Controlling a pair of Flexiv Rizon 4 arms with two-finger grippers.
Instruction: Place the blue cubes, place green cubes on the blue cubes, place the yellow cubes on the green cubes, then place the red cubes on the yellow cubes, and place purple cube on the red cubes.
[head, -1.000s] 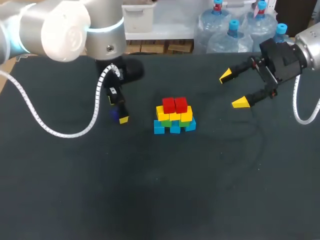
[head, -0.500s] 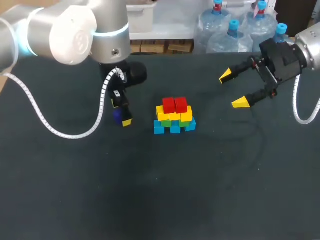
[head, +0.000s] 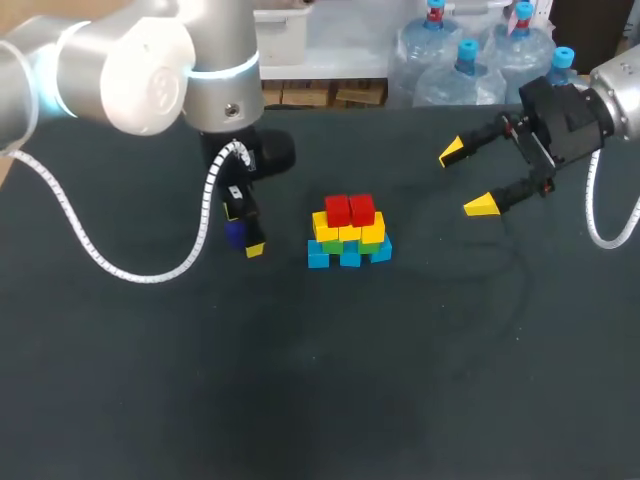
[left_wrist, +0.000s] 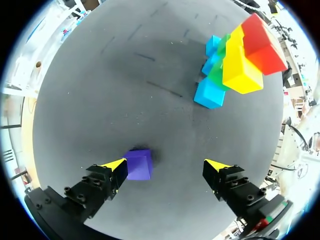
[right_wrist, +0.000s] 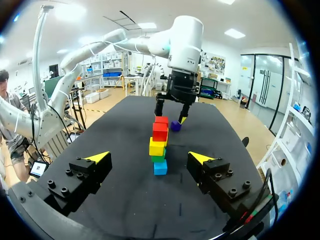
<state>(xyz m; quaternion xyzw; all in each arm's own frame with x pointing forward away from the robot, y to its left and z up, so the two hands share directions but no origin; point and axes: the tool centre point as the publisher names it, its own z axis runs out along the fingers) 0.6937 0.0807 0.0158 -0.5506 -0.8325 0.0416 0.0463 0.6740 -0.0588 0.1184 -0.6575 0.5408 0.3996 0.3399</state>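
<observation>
The left gripper (left_wrist: 166, 164) hangs low over the black table (head: 300, 380) with its two yellow-tipped fingers spread wide. The purple cube (left_wrist: 138, 164) sits on the table below them. It rests near the tip of one finger, while the other finger stands well apart from it, so the cube is not pinched. From the head camera, this cube shows as a small dark-blue-looking block just beside the left gripper's yellow tip, to the left of the stack and clearly apart from it. The stack (head: 349, 232) stands near the middle of the table. The blue cubes (head: 349, 256) form the bottom row, with the green cubes (head: 345, 245) on them. The yellow cubes (head: 348, 231) come above those, and two red cubes (head: 349, 210) sit side by side on top. Nothing lies on the red cubes. In the left wrist camera the stack stands ahead of the gripper and off to the side of the free finger. The right gripper (head: 467, 178) hangs above the table at the far right, well apart from the stack, with its fingers spread wide and nothing between them. In the right wrist camera the stack stands straight ahead of it. The left arm reaches down beyond the stack, with the purple cube below its fingertips.
</observation>
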